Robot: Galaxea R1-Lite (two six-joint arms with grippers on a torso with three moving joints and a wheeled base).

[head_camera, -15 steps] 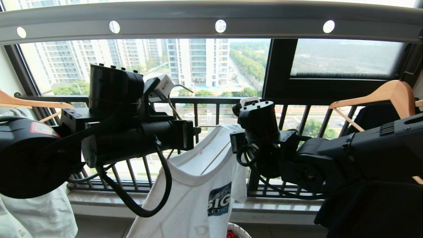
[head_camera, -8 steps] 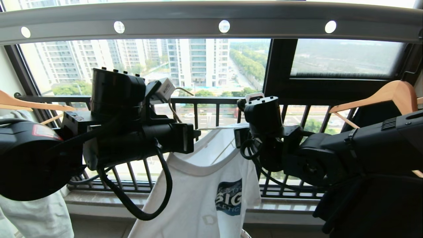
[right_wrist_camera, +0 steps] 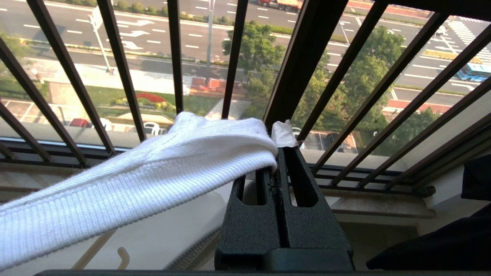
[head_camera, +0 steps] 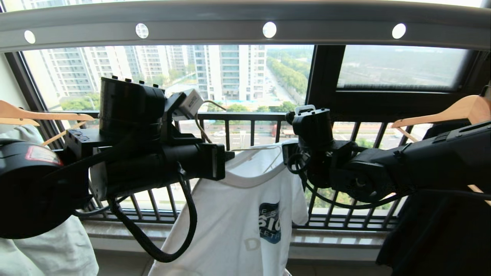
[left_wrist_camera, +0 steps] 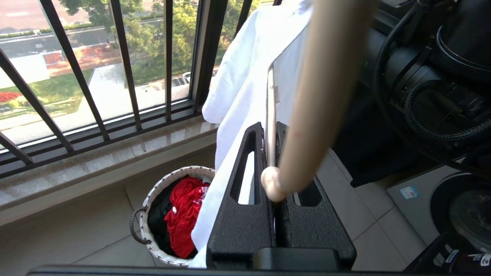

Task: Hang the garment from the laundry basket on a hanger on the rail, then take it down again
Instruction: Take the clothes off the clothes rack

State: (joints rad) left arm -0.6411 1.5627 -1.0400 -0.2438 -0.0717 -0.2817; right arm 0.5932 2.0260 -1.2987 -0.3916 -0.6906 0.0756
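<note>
Your left gripper (left_wrist_camera: 270,168) sits at lower centre of its wrist view with its jaws pressed together on the thin cream bar of the hanger (left_wrist_camera: 271,115), which runs up out of the fingers toward the top of the frame; that pinch is probably what keeps the hanger steady while the shirt is dressed over it. Your right gripper (right_wrist_camera: 279,161), at centre of its own view, is clamped tight on the ribbed collar of the T-shirt (right_wrist_camera: 153,172), the knit folding over the fingertips and trailing off to the lower left, so you seem to be drawing the neckline across the hanger's end. In the head view both arms meet at mid-frame, the left from the left side and the right from the right, with the T-shirt (head_camera: 238,214) hanging between and below them, its blue logo facing you right of centre. The rail (head_camera: 245,23) spans the top of that frame, well above the hanger, so the hanging step looks not yet done. The laundry basket (left_wrist_camera: 147,207) stands on the floor at lower left of the left wrist view, a red garment (left_wrist_camera: 184,214) lying inside it. Wooden hangers (head_camera: 452,111) show at both edges of the head view.
</note>
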